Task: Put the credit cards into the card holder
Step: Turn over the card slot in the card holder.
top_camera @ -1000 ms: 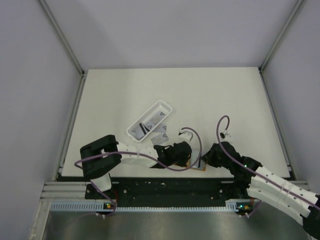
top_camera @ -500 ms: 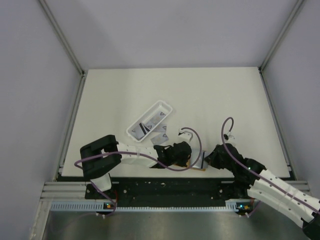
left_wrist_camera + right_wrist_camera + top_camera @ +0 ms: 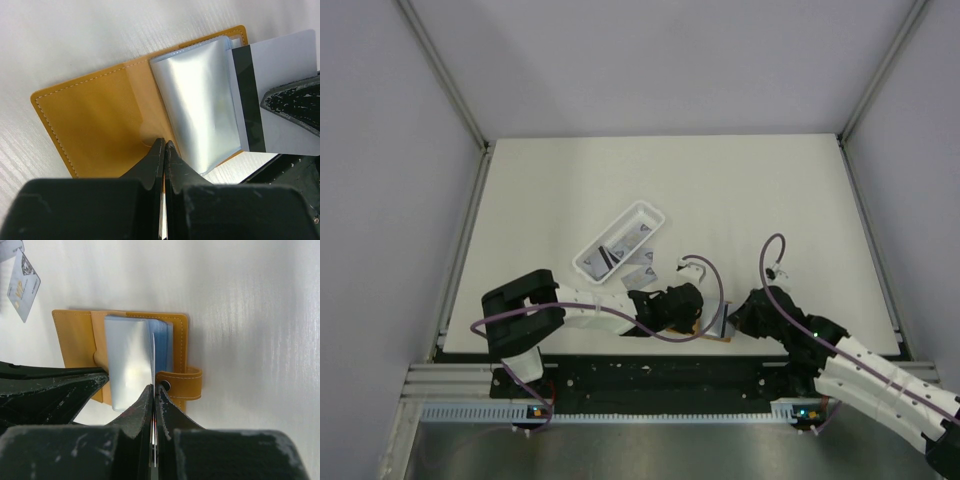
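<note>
The card holder [image 3: 95, 120] lies open at the near edge of the counter [image 3: 720, 190]. Its orange cover is flat and its clear plastic sleeves [image 3: 197, 100] bulge up from the spine. The left fingers [image 3: 164, 150] are clenched on nothing, and their joined tips press on the cover just beside the sleeves to pin it. The right fingers [image 3: 152, 395] are clenched on one card [image 3: 280, 65], white with a black stripe. Its leading edge sits at the open side of the sleeves, above the holder's strap [image 3: 185, 382]. I cannot tell whether that edge is inside a pocket or only resting against the stack.

That is the main risk. The sleeves look slack and layered, so the card could slide between two of them or ride over the top. A push would then crumple the plastic instead of seating the card.

The holder is pinned at a single narrow spot, so a sideways shove could turn it about that spot or nudge it toward the counter's edge. The strap could catch a corner of the card. The card is thin and gripped by one end, so it may bow or slip if it meets resistance. Letting go too soon would leave it half out.

More cards [image 3: 22, 285] lie beyond the holder on the left arm's side.
</note>
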Tool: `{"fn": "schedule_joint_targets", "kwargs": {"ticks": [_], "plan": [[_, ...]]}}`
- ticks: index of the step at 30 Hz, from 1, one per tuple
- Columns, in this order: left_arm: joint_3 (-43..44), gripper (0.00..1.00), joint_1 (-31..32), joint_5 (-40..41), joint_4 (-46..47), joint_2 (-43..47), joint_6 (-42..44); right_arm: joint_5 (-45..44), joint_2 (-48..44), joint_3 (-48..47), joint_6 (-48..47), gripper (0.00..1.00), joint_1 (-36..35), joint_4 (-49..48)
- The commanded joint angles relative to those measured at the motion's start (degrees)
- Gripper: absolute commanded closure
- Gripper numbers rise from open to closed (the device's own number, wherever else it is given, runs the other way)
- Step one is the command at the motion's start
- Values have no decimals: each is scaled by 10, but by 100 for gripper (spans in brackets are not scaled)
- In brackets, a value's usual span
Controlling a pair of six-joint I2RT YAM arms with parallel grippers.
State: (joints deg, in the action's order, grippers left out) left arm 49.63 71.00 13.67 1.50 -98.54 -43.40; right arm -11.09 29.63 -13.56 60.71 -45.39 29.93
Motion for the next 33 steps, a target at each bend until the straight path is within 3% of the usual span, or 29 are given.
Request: {"fn": "schedule_joint_targets", "kwargs": {"ticks": [1, 14, 27, 33], "plan": [[8, 100, -3, -6, 5, -14, 5, 7, 27, 12, 6, 100, -5, -36], [8, 100, -3, -4, 1, -14, 4, 20, 84, 31, 7, 100, -5, -112], [28, 100, -2, 55, -75, 88, 3, 15, 82, 49, 12, 100, -6, -118], [34, 100, -2, 4, -26, 99, 33, 14, 81, 52, 11, 100, -5, -117]]}}
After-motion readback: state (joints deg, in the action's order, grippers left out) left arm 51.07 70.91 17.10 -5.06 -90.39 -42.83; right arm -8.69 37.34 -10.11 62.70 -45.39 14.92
